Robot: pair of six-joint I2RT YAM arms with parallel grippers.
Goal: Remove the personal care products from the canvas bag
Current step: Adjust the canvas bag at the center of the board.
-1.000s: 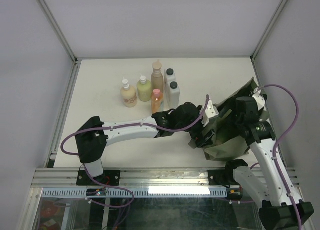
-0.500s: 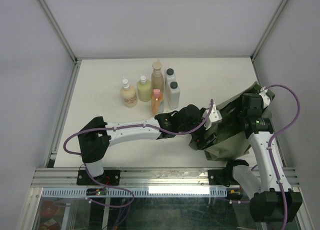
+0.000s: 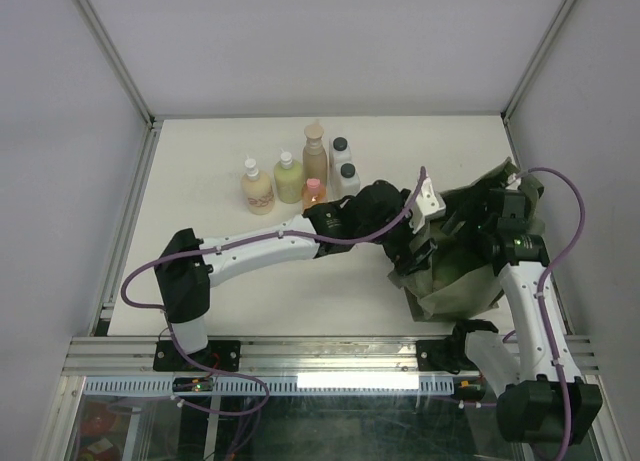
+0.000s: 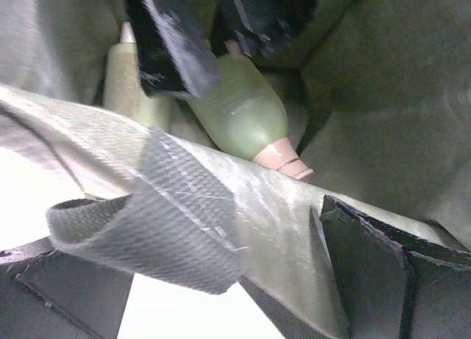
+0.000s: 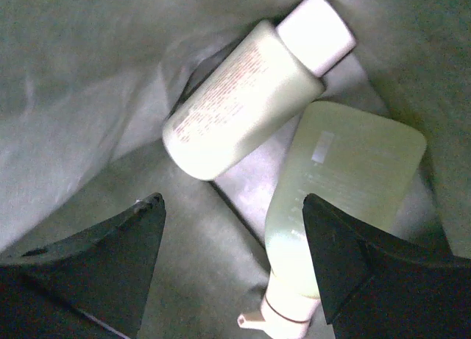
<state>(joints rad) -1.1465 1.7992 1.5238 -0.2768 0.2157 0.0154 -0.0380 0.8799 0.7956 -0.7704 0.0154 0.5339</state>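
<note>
The olive canvas bag [image 3: 455,281] lies at the right of the table. My left gripper [image 3: 418,247] is open at its mouth, and the bag's rim [image 4: 294,221] and strap [image 4: 147,221] cross between the wide jaws. My right gripper [image 5: 232,203] is open inside the bag, over two lying bottles. One is pale with a white cap [image 5: 243,96]. The other is yellow-green [image 5: 342,177], its neck between my fingers and its body against the right finger [image 5: 360,258]. The left wrist view shows the same yellow-green bottle [image 4: 239,111] under the right fingers [image 4: 169,45].
Several bottles stand in a group at the back of the table: tan [image 3: 257,191], yellow-green [image 3: 289,179], tall tan [image 3: 315,153], orange [image 3: 313,191] and two white with black caps [image 3: 342,166]. The left arm [image 3: 270,249] stretches just in front of them.
The left arm has swung toward the back and carried the bag's mouth up. The right wrist has lowered and settled over the bag.
</note>
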